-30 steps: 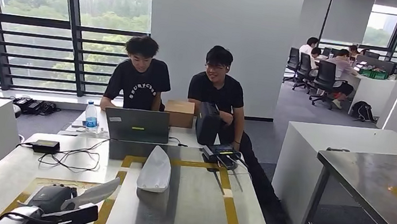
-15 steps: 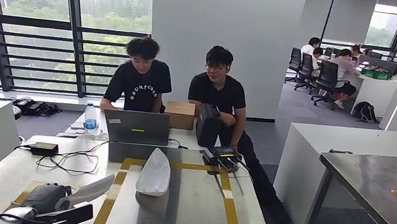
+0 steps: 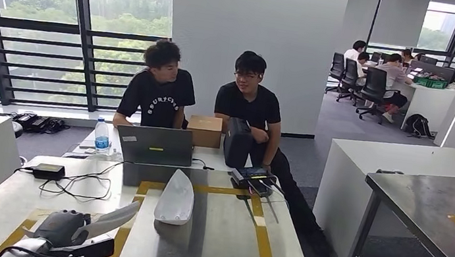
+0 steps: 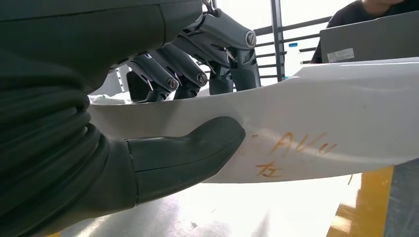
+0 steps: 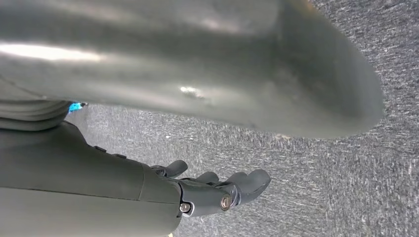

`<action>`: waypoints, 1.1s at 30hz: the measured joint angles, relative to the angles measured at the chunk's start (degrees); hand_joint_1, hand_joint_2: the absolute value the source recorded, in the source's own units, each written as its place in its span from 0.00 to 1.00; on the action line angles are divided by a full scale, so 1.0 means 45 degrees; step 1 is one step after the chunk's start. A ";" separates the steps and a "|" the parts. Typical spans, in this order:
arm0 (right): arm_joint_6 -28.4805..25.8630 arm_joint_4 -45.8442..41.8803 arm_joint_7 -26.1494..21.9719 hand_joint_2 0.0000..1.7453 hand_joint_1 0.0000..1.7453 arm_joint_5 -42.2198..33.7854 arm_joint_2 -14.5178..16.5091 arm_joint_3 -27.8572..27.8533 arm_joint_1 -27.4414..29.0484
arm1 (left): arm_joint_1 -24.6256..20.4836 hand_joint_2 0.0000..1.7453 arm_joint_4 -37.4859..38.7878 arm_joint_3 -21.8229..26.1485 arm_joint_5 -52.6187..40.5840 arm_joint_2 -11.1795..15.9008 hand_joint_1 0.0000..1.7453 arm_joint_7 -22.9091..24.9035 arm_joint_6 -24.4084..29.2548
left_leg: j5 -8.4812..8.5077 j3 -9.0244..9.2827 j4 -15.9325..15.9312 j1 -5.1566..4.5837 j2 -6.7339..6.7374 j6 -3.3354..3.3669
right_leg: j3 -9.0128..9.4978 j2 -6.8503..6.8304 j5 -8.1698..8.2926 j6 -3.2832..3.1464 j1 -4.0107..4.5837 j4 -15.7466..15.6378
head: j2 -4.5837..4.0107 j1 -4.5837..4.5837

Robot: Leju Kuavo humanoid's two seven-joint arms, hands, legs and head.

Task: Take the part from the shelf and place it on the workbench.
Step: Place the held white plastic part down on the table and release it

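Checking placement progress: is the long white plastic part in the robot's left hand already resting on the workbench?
Cannot tell. The left hand grips the long white plastic part low over the grey workbench; contact is hidden.

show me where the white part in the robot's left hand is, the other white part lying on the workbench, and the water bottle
white part in the left hand (image 4: 316, 113): left wrist view, on its broad white face.
white part on the workbench (image 3: 176, 196): head view, on its middle.
water bottle (image 3: 102, 135): head view, on its body.

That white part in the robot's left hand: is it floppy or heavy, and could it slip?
The white part looks like a thin moulded shell holding its curve unsupported, so probably stiff and light. Its glossy surface may be slippery; the left robot hand pinches it between thumb and fingers, so it might pivot.
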 joint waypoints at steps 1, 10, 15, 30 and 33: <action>0.0013 0.0000 0.0001 0.00 0.00 -0.0006 -0.0010 -0.0002 -0.0010 | -0.0017 1.00 -0.0006 0.0000 -0.0028 -0.0041 1.00 0.0001 0.0012 | -0.0001 0.0000 0.0001 -0.0005 0.0000 0.0002 | 0.0006 0.0000 0.0001 0.0001 -0.0003 -0.0007 | 0.0000 0.0001; 0.0049 0.0000 -0.0040 0.00 0.00 0.0012 -0.0118 -0.0005 -0.0018 | -0.0088 1.00 -0.0008 0.0034 -0.0106 -0.0155 0.75 -0.0057 0.0146 | -0.0015 -0.0001 0.0011 -0.0024 -0.0002 0.0025 | 0.0046 -0.0003 0.0012 0.0020 -0.0024 -0.0054 | 0.0000 0.0001; 0.0040 0.0000 -0.0129 0.00 0.00 0.0040 -0.0152 -0.0005 0.0015 | -0.0089 1.00 -0.0007 0.0175 -0.0094 -0.0117 0.00 -0.0239 0.0242 | -0.0020 0.0000 0.0016 -0.0027 -0.0004 0.0033 | 0.0051 -0.0003 0.0013 0.0022 -0.0026 -0.0059 | 0.0000 0.0001; -0.0066 0.0005 -0.0142 0.00 0.00 0.0103 -0.0157 -0.0079 0.0158 | -0.0569 0.00 -0.0008 0.0488 0.0040 -0.0327 0.00 -0.0691 0.0063 | -0.0019 0.0011 0.0026 -0.0028 -0.0004 0.0036 | 0.0059 -0.0003 0.0022 0.0036 -0.0027 -0.0061 | 0.0000 0.0001; -0.0036 0.0005 -0.0199 0.00 0.00 0.0163 -0.0171 -0.0081 0.0165 | -0.0779 0.00 -0.0008 0.0488 -0.0088 -0.0544 0.00 -0.0537 0.0047 | -0.0019 0.0013 0.0031 -0.0028 -0.0010 0.0036 | 0.0068 -0.0005 0.0022 0.0037 -0.0027 -0.0061 | 0.0000 0.0001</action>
